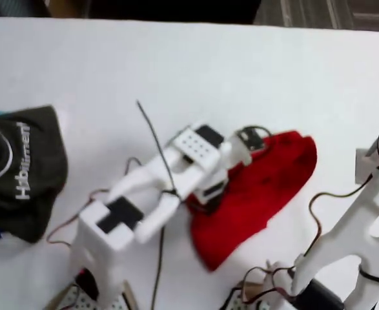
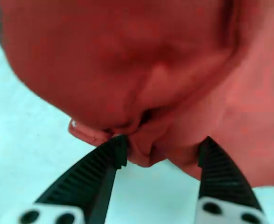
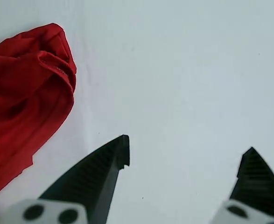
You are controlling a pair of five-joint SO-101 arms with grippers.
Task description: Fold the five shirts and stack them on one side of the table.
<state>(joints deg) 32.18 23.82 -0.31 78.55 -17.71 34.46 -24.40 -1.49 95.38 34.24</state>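
white desk (image 1: pixel 176 58) holds a crumpled red shirt (image 1: pixel 266 187) mid-desk, a dark shirt (image 1: pixel 28 174) at one edge. left end effector (image 2: pixel 164 142) spread wide, apparently straddling a red fold; right end effector (image 3: pixel 187 144) released above bare desk.

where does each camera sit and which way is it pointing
High view: fixed above the table, looking down; shows the left arm, the right arm, the red shirt and a dark shirt.
Left wrist view: on the left arm's wrist, close over the red shirt; shows the open left pincer.
Right wrist view: on the right arm's wrist, facing bare table; shows the open right pincer.
Shared: all three see the red shirt.
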